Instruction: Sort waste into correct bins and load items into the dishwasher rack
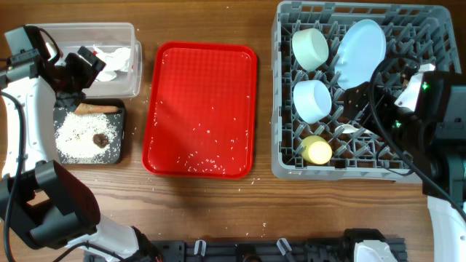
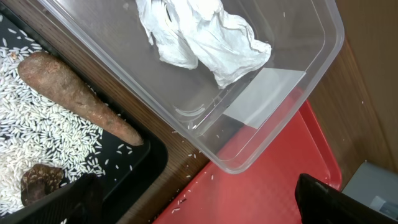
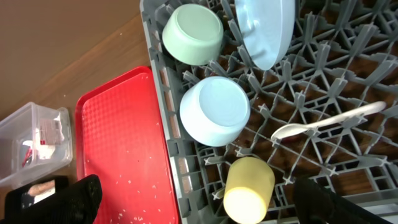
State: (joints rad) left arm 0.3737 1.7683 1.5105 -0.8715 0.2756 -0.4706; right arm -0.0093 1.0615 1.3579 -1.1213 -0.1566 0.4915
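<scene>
My left gripper is open and empty, over the near edge of the clear tub. The tub holds the crumpled napkin and the sachet wrapper. The black tray holds rice, the carrot-like stick and a brown lump. My right gripper is open and empty above the grey rack. The rack holds the plate, two bowls, the yellow cup and the spoon.
The red serving tray lies between the bins and the rack with scattered rice grains on it. A few grains lie on the wooden table around it. A dark fixture runs along the front edge.
</scene>
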